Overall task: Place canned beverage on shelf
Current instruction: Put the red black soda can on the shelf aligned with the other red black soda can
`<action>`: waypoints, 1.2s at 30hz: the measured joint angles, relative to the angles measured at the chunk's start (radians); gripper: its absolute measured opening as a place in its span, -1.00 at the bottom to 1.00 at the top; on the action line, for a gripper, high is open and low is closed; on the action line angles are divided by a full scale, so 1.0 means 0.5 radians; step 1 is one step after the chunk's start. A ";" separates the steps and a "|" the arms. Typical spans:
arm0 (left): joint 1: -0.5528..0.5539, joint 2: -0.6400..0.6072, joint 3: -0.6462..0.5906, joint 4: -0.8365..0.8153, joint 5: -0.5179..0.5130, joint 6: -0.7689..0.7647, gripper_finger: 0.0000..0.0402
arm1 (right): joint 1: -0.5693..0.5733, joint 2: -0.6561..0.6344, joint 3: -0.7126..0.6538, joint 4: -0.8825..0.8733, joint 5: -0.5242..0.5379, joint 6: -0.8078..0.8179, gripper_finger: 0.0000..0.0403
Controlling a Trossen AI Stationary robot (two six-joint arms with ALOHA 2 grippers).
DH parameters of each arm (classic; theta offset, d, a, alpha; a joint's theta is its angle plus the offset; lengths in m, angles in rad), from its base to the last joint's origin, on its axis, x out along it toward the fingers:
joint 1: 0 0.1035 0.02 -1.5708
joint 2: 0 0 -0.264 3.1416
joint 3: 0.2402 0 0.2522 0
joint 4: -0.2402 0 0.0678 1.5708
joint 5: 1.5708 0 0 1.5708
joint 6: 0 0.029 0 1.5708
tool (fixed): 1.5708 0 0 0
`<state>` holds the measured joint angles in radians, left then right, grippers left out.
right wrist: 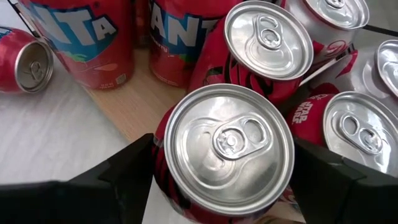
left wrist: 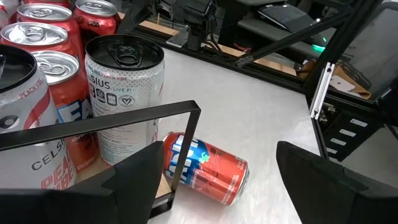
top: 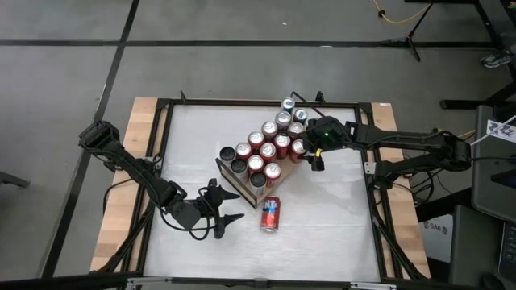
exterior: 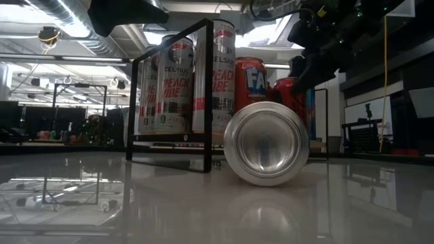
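On the white table [top: 339, 217] the wooden shelf [top: 234, 181] is nearly filled, and the can [right wrist: 227, 146] straddled by the spread right gripper [top: 317, 157] at its edge could be tipped into neighbours, while a can [top: 271, 213] lies beside the spread, idle left gripper [top: 224, 209]

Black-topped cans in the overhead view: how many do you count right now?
3. They stand in one row at the shelf end nearest the left arm: outer can, middle can, and last can beside the fallen red can. None seems hidden from above.
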<state>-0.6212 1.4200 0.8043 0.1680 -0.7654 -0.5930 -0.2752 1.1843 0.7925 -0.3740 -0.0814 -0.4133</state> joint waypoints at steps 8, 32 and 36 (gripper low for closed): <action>0.000 0.000 0.000 0.001 0.000 -0.001 0.52 | 0.000 0.000 -0.001 0.000 0.001 -0.003 0.50; 0.000 0.000 0.000 0.001 0.000 -0.005 0.52 | 0.000 0.001 -0.003 0.016 0.004 -0.007 0.51; 0.000 0.000 0.000 0.001 0.000 -0.005 0.52 | 0.000 0.003 -0.003 0.015 0.013 -0.011 0.67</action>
<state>-0.6212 1.4200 0.8043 0.1684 -0.7654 -0.5957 -0.2752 1.1858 0.7910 -0.3664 -0.0748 -0.4186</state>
